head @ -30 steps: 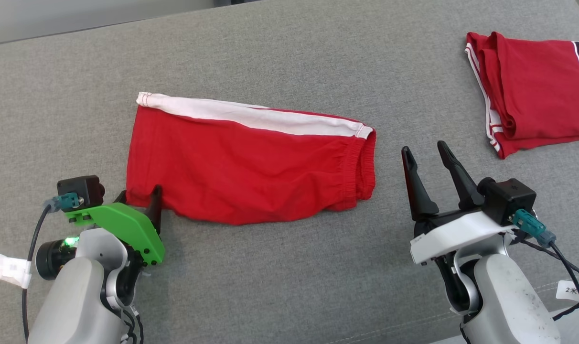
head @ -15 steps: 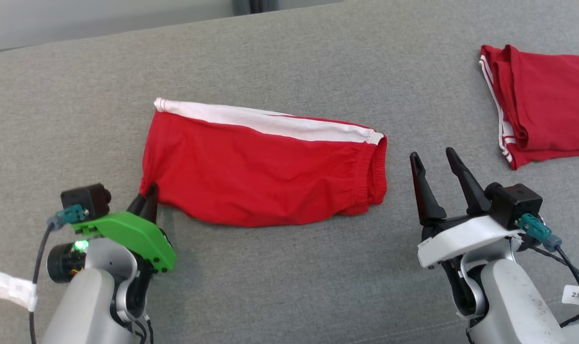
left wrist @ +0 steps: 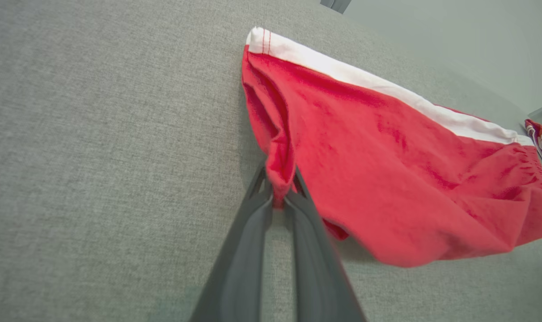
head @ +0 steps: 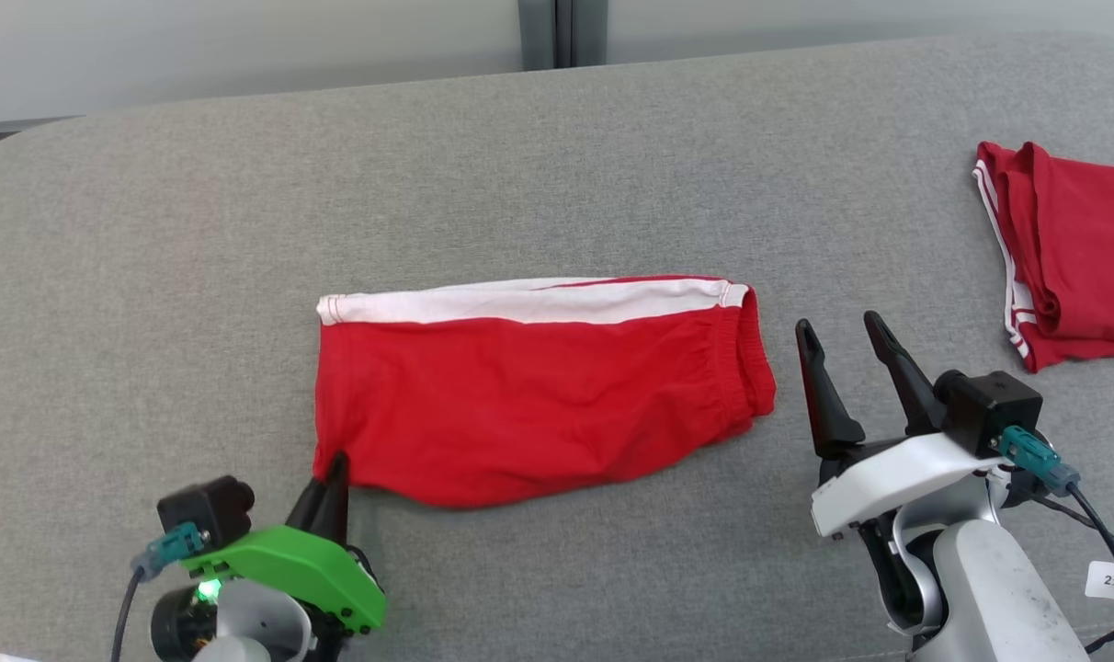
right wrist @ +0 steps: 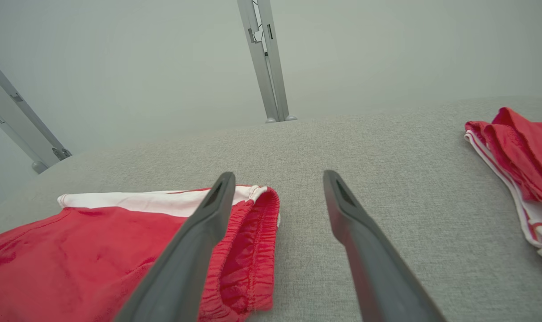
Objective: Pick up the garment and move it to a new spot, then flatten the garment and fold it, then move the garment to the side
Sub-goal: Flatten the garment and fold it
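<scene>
Pinching shorts [head: 539, 405] corner: left gripper [left wrist: 279, 199] | folded jersey [head: 1081, 248] cut off right

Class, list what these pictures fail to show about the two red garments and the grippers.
- Folded garment: head view, cut off by the right edge.
- Shorts: right wrist view, a right gripper finger covers part of the waistband.
- Left gripper: left wrist view, fingers blurred near the lens; bunched cloth hides its pads.

2nd red garment [head: 1085, 248]: partial, R edge.
</scene>
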